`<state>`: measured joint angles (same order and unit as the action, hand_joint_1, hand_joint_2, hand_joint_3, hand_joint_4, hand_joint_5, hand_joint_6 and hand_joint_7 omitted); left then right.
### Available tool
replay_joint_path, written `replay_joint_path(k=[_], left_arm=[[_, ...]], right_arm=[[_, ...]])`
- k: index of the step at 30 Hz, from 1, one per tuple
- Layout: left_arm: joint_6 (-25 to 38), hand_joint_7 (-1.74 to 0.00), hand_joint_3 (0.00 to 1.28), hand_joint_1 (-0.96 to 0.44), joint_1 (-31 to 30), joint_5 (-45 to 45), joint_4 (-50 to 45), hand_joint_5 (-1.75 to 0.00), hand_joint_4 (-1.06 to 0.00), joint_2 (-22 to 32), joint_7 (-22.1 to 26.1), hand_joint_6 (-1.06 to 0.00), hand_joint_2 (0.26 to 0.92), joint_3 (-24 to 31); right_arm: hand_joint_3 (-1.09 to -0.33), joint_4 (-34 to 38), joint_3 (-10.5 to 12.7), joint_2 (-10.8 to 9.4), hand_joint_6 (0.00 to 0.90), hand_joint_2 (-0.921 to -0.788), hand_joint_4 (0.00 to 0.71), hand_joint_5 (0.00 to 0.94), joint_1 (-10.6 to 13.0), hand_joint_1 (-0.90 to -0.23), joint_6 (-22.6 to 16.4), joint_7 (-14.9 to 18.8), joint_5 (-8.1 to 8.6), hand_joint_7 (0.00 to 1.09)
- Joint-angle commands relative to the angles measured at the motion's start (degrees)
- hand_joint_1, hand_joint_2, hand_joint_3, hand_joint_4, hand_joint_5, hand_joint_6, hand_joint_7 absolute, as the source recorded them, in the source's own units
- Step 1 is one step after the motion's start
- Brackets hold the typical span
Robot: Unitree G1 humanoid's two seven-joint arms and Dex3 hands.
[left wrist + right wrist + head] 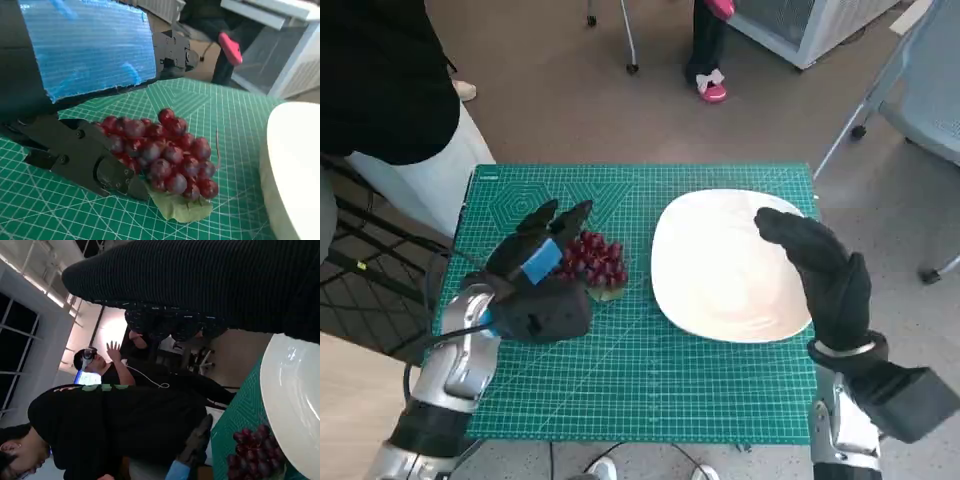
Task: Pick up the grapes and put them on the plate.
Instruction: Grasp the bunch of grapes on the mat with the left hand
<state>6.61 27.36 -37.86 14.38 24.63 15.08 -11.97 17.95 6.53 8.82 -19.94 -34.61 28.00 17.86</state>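
Observation:
A bunch of dark red grapes (pixel 595 260) (pixel 165 150) (pixel 252 455) with a green leaf lies on the green cutting mat (pixel 650 390), just left of the white plate (pixel 720 270) (pixel 295 170) (pixel 295 405). My left hand (pixel 535 285) (pixel 85 55) sits at the bunch's left side. Its fingers are spread, one low against the grapes and one reaching past above them. The grapes still rest on the mat. My right hand (pixel 825 270) (pixel 200 285) hovers over the plate's right part with fingers extended, holding nothing.
A person in a black top and white trousers (pixel 390 100) stands close at the table's far left corner. Another person's feet in pink shoes (pixel 710 85) are beyond the table. A chair (pixel 930 90) stands at the right. The right wrist view shows people behind the table.

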Motion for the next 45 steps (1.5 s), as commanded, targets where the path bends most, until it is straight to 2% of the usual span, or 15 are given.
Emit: replay_joint_path(k=[1, 11, 25, 28, 38, 45], left_arm=[[0.6, -0.01, 0.01, 0.02, 1.74, -0.52, 1.79, 0.0, 0.0, 0.75, -0.23, -0.18, 0.733, -1.39], [1.79, -0.01, 0.01, 0.03, 4.1, -0.03, 5.4, 0.0, 0.0, 0.17, 0.58, -0.2, 0.738, -3.37], [2.64, 0.0, 0.01, 0.06, 10.08, 0.37, 15.75, 0.0, 0.0, -1.1, 0.68, -0.21, 0.749, -6.17], [2.37, 0.0, 0.01, 0.06, 12.12, 0.24, 19.9, 0.0, 0.0, -1.81, 0.05, -0.2, 0.751, -7.02], [0.39, 0.0, 0.0, 0.04, 22.19, -0.68, 43.25, 0.0, 0.0, -7.24, -4.08, -0.2, 0.747, -11.62], [-1.0, 0.0, 0.0, 0.03, 25.83, -0.57, 51.56, 0.0, 0.0, -9.29, -4.13, -0.2, 0.747, -14.11]], right_arm=[[-0.886, -0.19, 0.14, 0.29, -0.001, -0.921, 0.365, 0.001, 1.4, -0.62, 1.1, 0.31, 0.18, 0.44], [-0.885, -0.29, 0.24, 0.27, 0.0, -0.921, 0.365, 0.001, 1.59, -0.622, 1.12, 0.1, -0.07, 0.44], [-0.886, -0.62, 0.31, 0.25, -0.001, -0.921, 0.365, 0.0, 1.74, -0.62, 1.21, -0.41, -0.63, 0.44], [-0.887, -0.32, 0.36, 0.24, -0.001, -0.921, 0.365, 0.0, 1.65, -0.618, 1.07, -0.46, -0.74, 0.44], [-0.887, 0.92, 0.48, 0.07, 0.0, -0.921, 0.365, 0.0, 1.21, -0.618, 0.65, -0.36, -0.66, 0.43], [-0.885, 0.6, 0.46, 0.01, 0.0, -0.921, 0.366, 0.001, 1.41, -0.618, 0.62, -0.47, -0.6, 0.44]])
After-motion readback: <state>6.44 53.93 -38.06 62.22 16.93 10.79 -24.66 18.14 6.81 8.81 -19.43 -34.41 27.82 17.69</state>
